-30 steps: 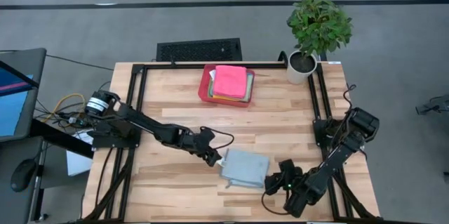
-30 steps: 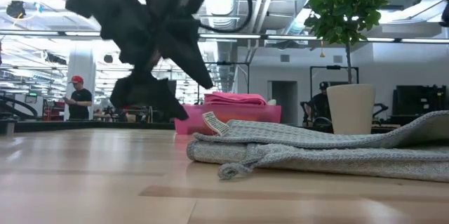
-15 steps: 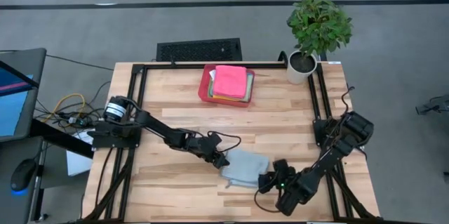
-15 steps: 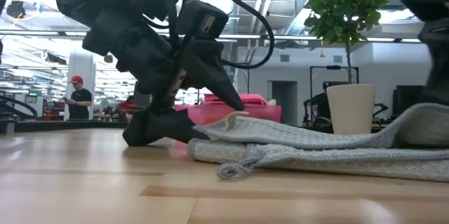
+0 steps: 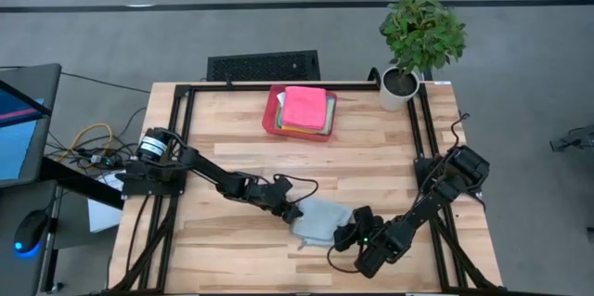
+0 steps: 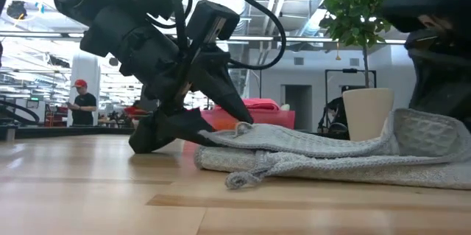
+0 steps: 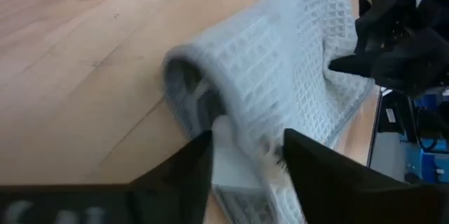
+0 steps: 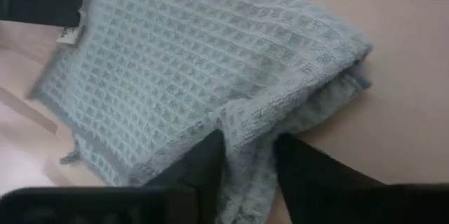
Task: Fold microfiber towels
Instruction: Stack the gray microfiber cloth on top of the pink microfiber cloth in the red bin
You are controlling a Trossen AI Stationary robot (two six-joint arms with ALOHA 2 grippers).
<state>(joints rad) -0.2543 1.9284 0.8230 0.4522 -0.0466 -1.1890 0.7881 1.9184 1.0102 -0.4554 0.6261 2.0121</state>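
A grey waffle-weave microfiber towel [image 5: 320,218], folded, lies near the table's front edge, right of centre. My left gripper [image 5: 295,212] is at its left edge, and my right gripper [image 5: 346,234] is at its right edge. Each is closing on the cloth. The low view shows the towel [image 6: 316,154] resting on its underside, with its right end raised. A pink towel [image 5: 303,107] tops a stack in the red tray [image 5: 270,115] at the far middle. My left gripper is closing around the grey towel's left edge by the white label [image 7: 235,155] between its two fingers, slanting down from the table's left. The towel's left end lies on the table. How many layers the gripper is closing on I cannot tell. My right gripper is closing around the towel's thick folded right edge [image 8: 247,131], several layers bunched between the fingers. It comes slanting down from the table's right and near side. That end [image 6: 427,135] stands raised off the table, and the cloth sags slack toward the middle.
A potted plant [image 5: 419,41] in a white pot stands at the far right corner. Black frame rails [image 5: 186,138] run along the table's left, right and far sides. Bare wood lies between the towel and the tray.
My left gripper came down to the towel's left edge and is closing by the label. My right gripper moved toward the table's left into the right edge and is closing on it. It has pushed that end in and up, so the towel looks shorter from above.
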